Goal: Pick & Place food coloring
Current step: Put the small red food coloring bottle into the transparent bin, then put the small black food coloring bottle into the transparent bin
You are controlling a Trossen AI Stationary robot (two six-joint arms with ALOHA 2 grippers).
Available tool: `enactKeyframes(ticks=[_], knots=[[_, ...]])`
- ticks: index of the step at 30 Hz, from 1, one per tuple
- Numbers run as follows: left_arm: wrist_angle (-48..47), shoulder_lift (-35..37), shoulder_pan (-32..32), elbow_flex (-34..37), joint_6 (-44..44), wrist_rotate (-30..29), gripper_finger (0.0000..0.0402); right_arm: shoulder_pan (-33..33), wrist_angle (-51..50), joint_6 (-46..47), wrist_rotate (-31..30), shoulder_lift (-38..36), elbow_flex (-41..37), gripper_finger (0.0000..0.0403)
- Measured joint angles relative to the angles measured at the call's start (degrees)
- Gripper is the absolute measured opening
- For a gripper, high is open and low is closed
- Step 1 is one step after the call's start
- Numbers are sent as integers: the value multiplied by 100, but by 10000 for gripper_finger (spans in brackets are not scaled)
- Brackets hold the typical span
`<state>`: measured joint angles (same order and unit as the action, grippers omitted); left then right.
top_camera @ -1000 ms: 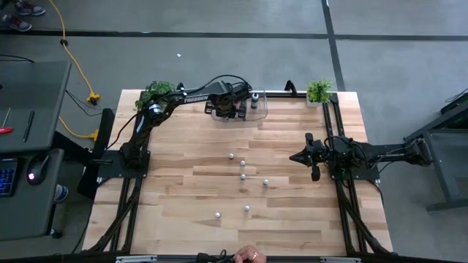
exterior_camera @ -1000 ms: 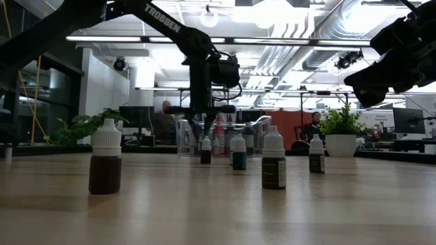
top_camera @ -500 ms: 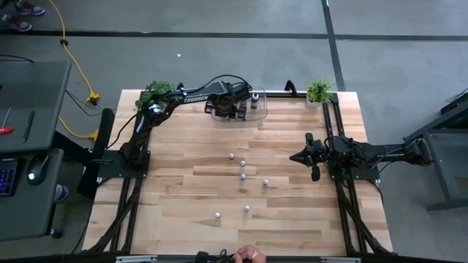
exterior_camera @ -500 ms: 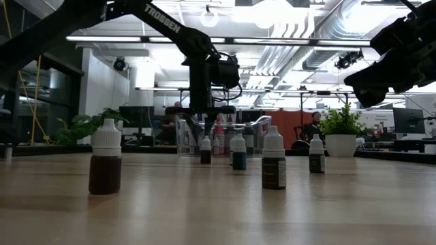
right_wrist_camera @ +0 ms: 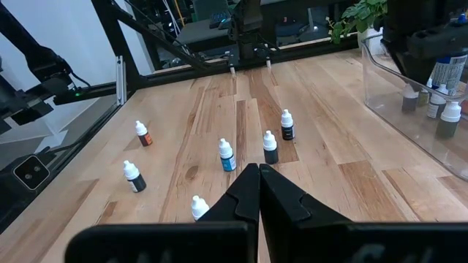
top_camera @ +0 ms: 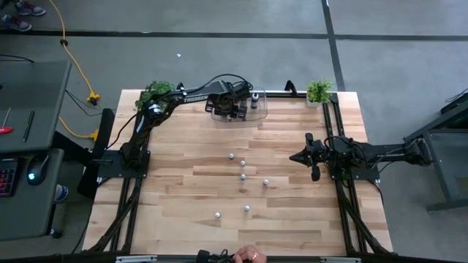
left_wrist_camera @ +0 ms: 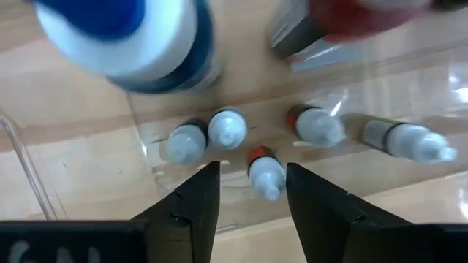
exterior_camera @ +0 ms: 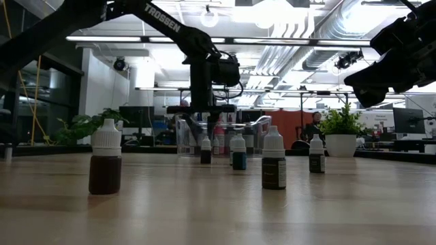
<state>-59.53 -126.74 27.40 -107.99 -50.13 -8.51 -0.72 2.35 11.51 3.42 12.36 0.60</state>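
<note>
White-capped bottles (right_wrist_camera: 227,155) are showing blue, orange and dark bodies on the pale striped wood table (top_camera: 183,190), with green plants (top_camera: 319,90) sitting on either side of the clear bin (right_wrist_camera: 409,128).

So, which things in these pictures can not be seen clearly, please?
- High view: the small white-capped food coloring bottles on the wooden table are too small to tell their colours.
- Left wrist view: the large blue and white bottle is blurred and cut off by the top edge.
- Low view: the contents of the clear plastic bin are partly hidden by the left end effector and the bottles in front.
</note>
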Motion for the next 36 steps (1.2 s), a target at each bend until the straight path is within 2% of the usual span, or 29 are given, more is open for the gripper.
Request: enactKeyframes(ticks=[9,15,22,31,36], knots=[[-65,42,-33,-465,244,-19,152,1,0,0,0,0,-1,0],[-324,271,-126,-1056,712,-372,152,0,2,0,2,0,-2,0],[-1022,804,-240,-1486,1258,-991,152,0,-11,0,0,3,0,0],[-1857,1509,-526,-1598,1691,-1008,152,1,-1,0,0,4,0,0],[-2601,1822,-950,-1595,1695,-1027,152,1,-5,0,0,4,0,0]])
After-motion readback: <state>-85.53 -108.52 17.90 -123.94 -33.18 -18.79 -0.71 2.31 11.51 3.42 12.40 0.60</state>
